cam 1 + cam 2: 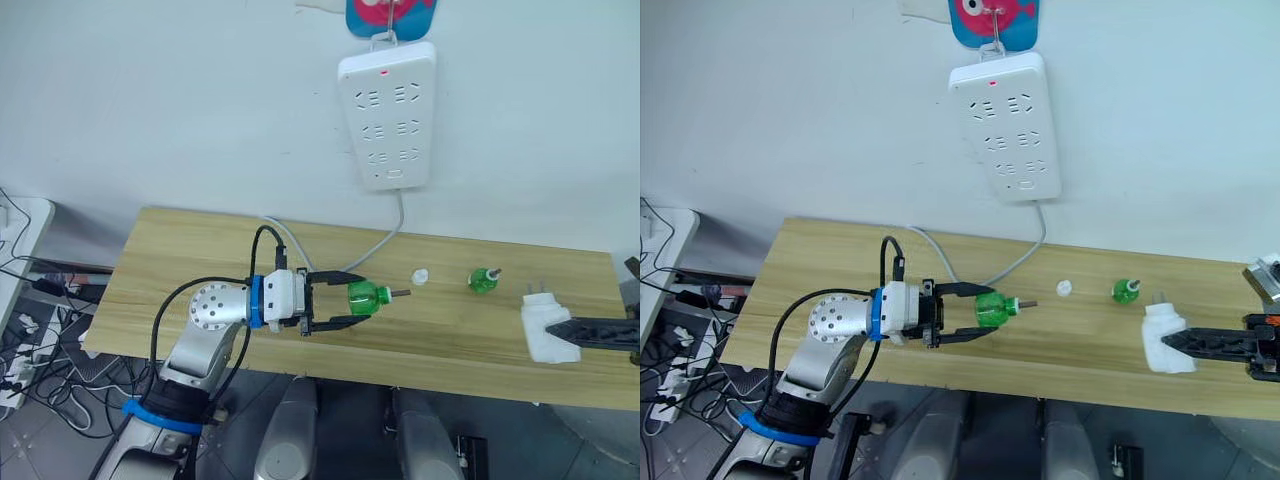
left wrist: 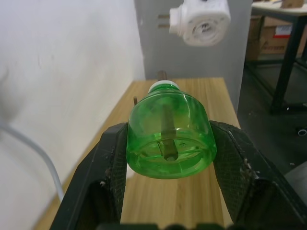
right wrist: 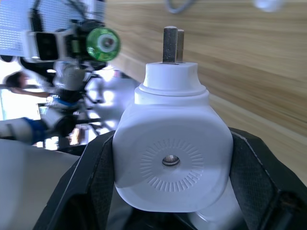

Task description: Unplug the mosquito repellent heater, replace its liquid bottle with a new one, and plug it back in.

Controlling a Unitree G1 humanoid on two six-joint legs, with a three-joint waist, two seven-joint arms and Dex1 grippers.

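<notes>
A: Where is the heater (image 1: 548,330)?
B: At the right end of the bench (image 1: 200,260), held in the right gripper (image 1: 1170,345); its jaws are clamped on the white body from both sides; the two prongs stick out of the body, and the right wrist view shows the round vented face turned toward the camera.

A: And the left gripper (image 1: 345,302)?
B: Out over the middle of the bench; its jaws are closed on a green bottle (image 1: 367,297), which lies sideways with its neck and wick pointing toward the heater; bottle and heater are well apart.

A: Anything else on the bench?
B: A small white cap (image 1: 420,276) lies between the held bottle and a second green bottle (image 1: 484,280), which stands near the heater; a grey cable (image 1: 385,238) runs across the back of the bench up to the white power strip (image 1: 387,110) on the wall; a red light shows at the strip's top.
</notes>
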